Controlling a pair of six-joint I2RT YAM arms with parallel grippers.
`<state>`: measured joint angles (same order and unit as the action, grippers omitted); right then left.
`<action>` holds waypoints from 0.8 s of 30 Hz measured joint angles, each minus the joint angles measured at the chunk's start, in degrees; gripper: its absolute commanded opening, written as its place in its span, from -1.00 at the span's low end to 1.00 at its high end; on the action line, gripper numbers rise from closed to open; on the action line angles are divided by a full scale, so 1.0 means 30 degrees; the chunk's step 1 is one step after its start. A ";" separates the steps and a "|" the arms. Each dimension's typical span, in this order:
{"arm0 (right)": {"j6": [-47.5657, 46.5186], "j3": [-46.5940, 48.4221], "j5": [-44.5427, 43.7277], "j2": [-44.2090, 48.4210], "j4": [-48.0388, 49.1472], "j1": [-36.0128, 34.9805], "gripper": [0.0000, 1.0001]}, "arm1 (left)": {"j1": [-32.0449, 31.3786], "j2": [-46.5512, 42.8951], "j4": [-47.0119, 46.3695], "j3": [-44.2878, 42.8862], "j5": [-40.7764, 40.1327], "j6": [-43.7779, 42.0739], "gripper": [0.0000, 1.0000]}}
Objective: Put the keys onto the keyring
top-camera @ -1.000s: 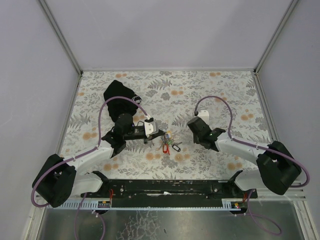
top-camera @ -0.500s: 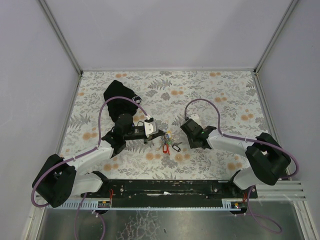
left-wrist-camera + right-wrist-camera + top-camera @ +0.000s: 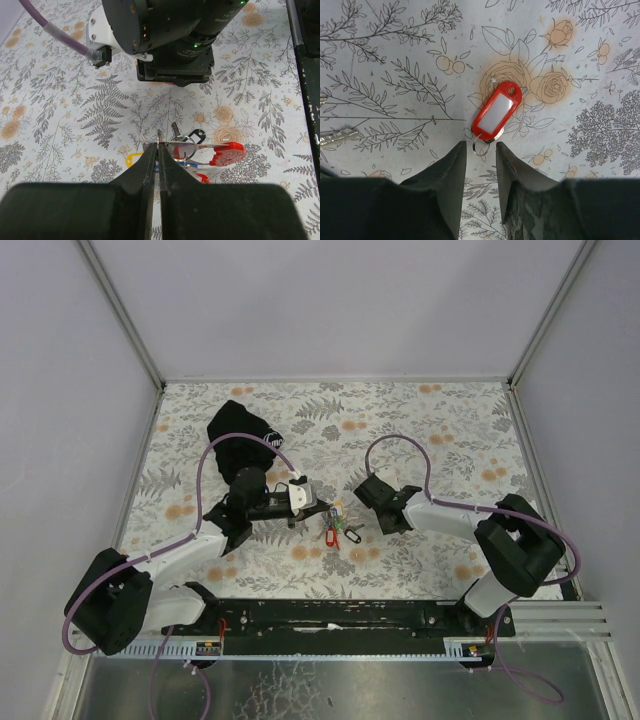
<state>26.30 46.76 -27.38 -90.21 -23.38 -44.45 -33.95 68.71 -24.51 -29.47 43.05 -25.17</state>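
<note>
At table (image 3: 420,420) centre, the left pincer (image 3: 158,149) is clamping the keyring (image 3: 186,148), tagged keys (image 3: 337,525) bunching there. The right pincer (image 3: 479,150), jaws apart, is hovering with a red-tagged key (image 3: 496,112) at its twelve o'clock, likely needing descent, then closing.

Silver key (image 3: 337,137) half off frame

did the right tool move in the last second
Yes. In the top view the right tool has shifted left across the table, closing in on the keys, which lie where they were.
</note>
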 measured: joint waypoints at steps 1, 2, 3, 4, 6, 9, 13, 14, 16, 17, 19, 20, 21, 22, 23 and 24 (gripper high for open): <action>0.0000 0.0117 -0.0066 -0.0197 -0.0029 0.0000 -0.26 | 0.0000 0.0000 0.0000 0.0000 0.0000 0.0000 -1.00; 0.0000 0.0277 -0.0131 -0.0335 -0.0117 0.0000 -0.26 | 0.0000 0.0000 0.0000 0.0000 0.0000 0.0007 -1.00; 0.0000 0.0379 -0.0168 -0.0444 -0.0124 0.0000 -0.26 | 0.0000 0.0000 0.0000 0.0000 0.0000 0.0000 -1.00; 0.0000 0.0452 -0.0219 -0.0532 -0.0131 0.0000 -0.28 | 0.0000 0.0000 0.0000 0.0000 0.0000 0.0007 -1.00; 0.0029 0.0539 -0.0270 -0.0597 -0.0219 0.0000 -0.33 | 0.0000 -0.0007 0.0000 0.0000 0.0000 0.0007 -1.00; 0.0117 0.0539 -0.0495 -0.0634 -0.0401 0.0000 -0.41 | 0.0000 0.0000 0.0000 0.0007 0.0000 0.0007 -1.00; 0.0240 0.0539 -0.0648 -0.0707 -0.0546 0.0000 -0.57 | 0.0000 -0.0022 0.0000 0.0007 0.0000 0.0007 -1.00; 0.0262 0.0539 -0.0670 -0.0736 -0.0546 0.0000 -0.62 | 0.0000 -0.0044 0.0000 0.0022 0.0000 0.0007 -1.00; 0.0313 0.0539 -0.0678 -0.0772 -0.0546 0.0007 -0.72 | 0.0000 -0.0109 0.0000 0.0044 -0.0007 0.0007 -1.00; 0.0335 0.0539 -0.0678 -0.0772 -0.0546 0.0015 -0.76 | 0.0000 -0.0146 0.0000 0.0058 0.0000 0.0007 -1.00; 0.0386 0.0539 -0.0678 -0.0772 -0.0546 0.0087 -0.84 | 0.0000 -0.0204 0.0000 0.0058 -0.0007 0.0007 -1.00; 0.0372 0.0539 -0.0663 -0.0772 -0.0546 0.0117 -0.88 | 0.0000 -0.0219 0.0000 0.0058 0.0000 0.0007 -1.00; 0.0386 0.0539 -0.0641 -0.0765 -0.0539 0.0182 -0.90 | 0.0000 -0.0226 0.0000 0.0058 -0.0007 0.0007 -1.00; 0.0379 0.0539 -0.0612 -0.0736 -0.0525 0.0233 -0.93 | 0.0000 -0.0233 0.0000 0.0058 0.0000 0.0007 -1.00; 0.0372 0.0525 -0.0503 -0.0656 -0.0503 0.0328 -0.95 | 0.0000 -0.0233 0.0000 0.0058 -0.0007 0.0015 -1.00; 0.0357 0.0481 -0.0357 -0.0503 -0.0444 0.0408 -0.97 | 0.0000 -0.0248 0.0000 0.0058 -0.0007 0.0007 -1.00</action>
<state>27.38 48.21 -28.45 -91.72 -24.71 -43.22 -33.95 67.96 -24.51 -29.30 43.03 -25.15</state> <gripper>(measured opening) 0.047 0.008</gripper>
